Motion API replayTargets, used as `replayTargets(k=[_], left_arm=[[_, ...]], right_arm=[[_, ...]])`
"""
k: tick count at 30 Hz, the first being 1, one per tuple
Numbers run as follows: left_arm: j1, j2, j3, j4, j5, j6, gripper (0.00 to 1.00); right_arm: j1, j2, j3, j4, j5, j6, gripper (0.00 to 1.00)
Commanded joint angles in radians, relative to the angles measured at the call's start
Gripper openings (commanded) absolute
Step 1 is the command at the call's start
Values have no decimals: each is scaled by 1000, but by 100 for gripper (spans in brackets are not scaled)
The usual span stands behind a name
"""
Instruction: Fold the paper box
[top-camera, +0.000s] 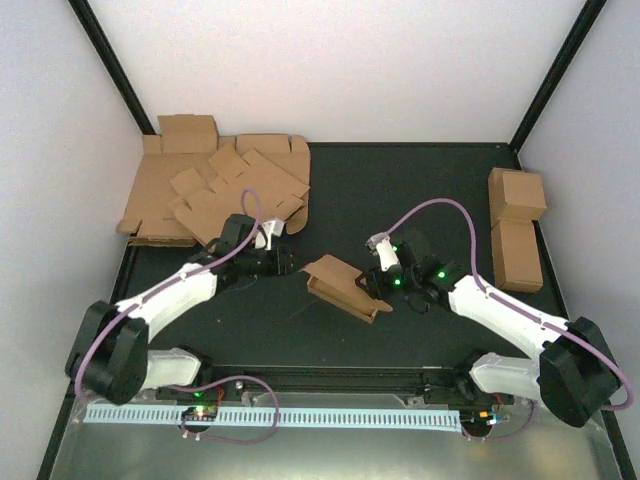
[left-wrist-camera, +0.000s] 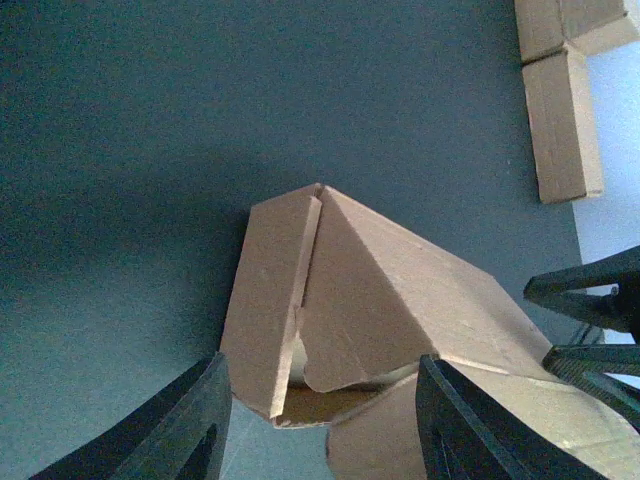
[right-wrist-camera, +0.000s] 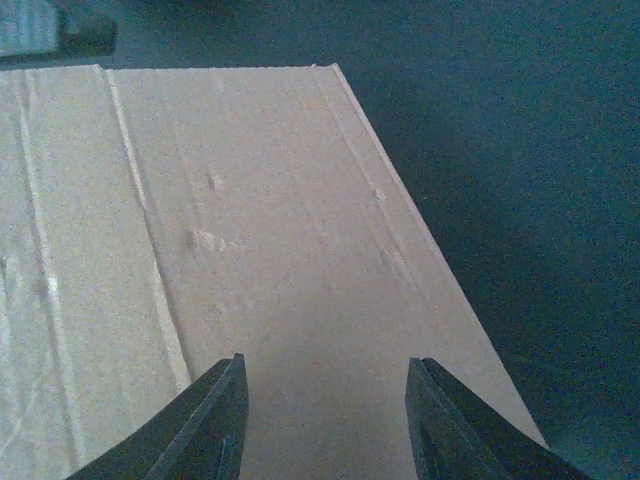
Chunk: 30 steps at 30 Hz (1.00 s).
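1. Counting cardboard: one paper box (top-camera: 345, 285) lies partly folded near the middle of the dark table (top-camera: 400, 190), one panel tilted up, between the two arms.
2. Two closed cartons (top-camera: 517, 195) sit end to end at the right edge, well apart from it.
3. One loose stack of flat blanks (top-camera: 215, 195) fills the far-left corner; their number cannot be told.
4. Left gripper (left-wrist-camera: 320, 420): its two fingers (left-wrist-camera: 190, 430) straddle the box's near end; whether they press it cannot be told.
5. Right gripper (right-wrist-camera: 325, 420): its two fingers (right-wrist-camera: 215, 420) stand apart over a flat panel at the box's other end; a grasp cannot be told.
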<state>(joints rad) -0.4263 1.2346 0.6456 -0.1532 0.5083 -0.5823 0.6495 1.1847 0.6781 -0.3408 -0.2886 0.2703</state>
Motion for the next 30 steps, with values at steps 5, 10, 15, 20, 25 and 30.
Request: replayTargets(k=[5, 10, 15, 20, 25, 30], left_arm=[[13, 123, 4, 260, 245, -151, 53], [15, 133, -21, 344, 259, -211, 62], [15, 181, 2, 356, 292, -212, 66], [14, 235, 41, 302, 317, -180, 70], [13, 257, 44, 302, 337, -170, 67], [6, 267, 20, 356, 352, -195, 61]], right_arm=[[1, 8, 24, -14, 14, -7, 47], [-1, 4, 20, -13, 21, 11, 48], [-2, -53, 14, -13, 53, 43, 52], [-3, -47, 47, -77, 96, 88, 54], [-4, -77, 50, -97, 122, 152, 56], [-8, -122, 53, -121, 151, 238, 56]])
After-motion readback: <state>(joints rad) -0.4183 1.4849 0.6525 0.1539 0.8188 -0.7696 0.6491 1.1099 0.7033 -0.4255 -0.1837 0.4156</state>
